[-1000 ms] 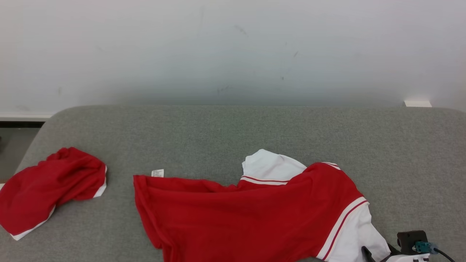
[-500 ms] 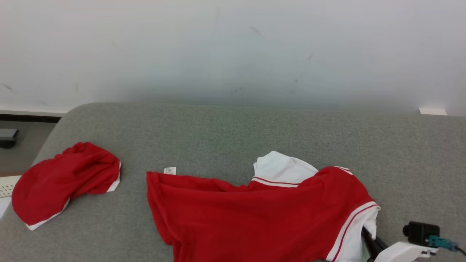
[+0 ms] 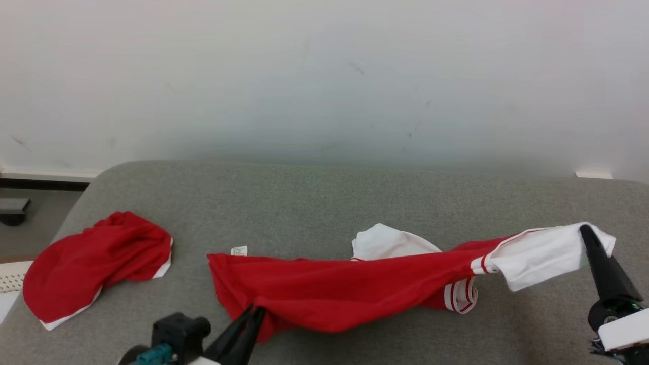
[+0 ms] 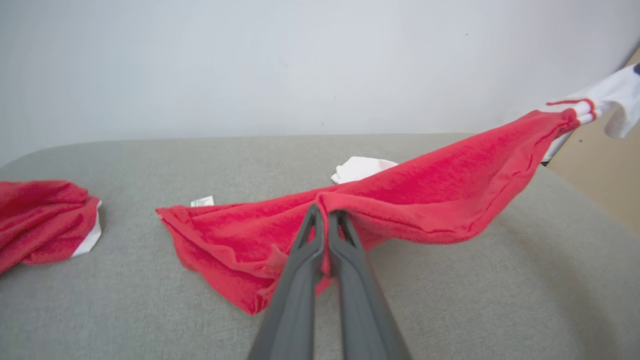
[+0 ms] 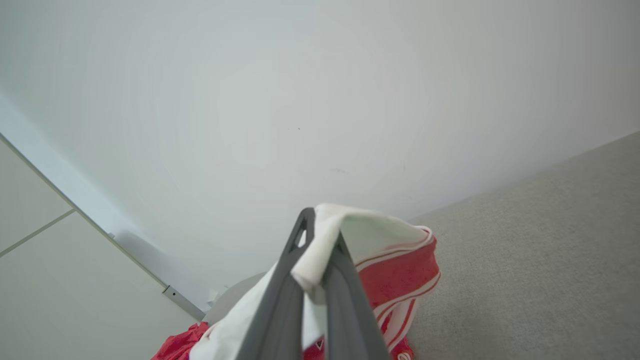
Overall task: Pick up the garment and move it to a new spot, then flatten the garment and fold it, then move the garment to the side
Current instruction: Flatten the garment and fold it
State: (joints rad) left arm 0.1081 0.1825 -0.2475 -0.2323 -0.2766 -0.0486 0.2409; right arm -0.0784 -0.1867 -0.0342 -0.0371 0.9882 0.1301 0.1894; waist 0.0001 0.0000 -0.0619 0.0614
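Crumpled red cloth (image 3: 96,266) on grey table (image 3: 324,197)

We take this for a lab or test room: a bare white wall (image 3: 324,76), scuffed in places, and against it a table (image 3: 314,197) padded in grey cloth, with a red shirt (image 3: 355,294) on it.

Red-and-white fabric shirt (image 3: 355,294) strung across the lower frame: left claw (image 3: 256,310) pinches its bottom hem, right claw (image 3: 586,232) grips the white sleeve (image 3: 542,253).
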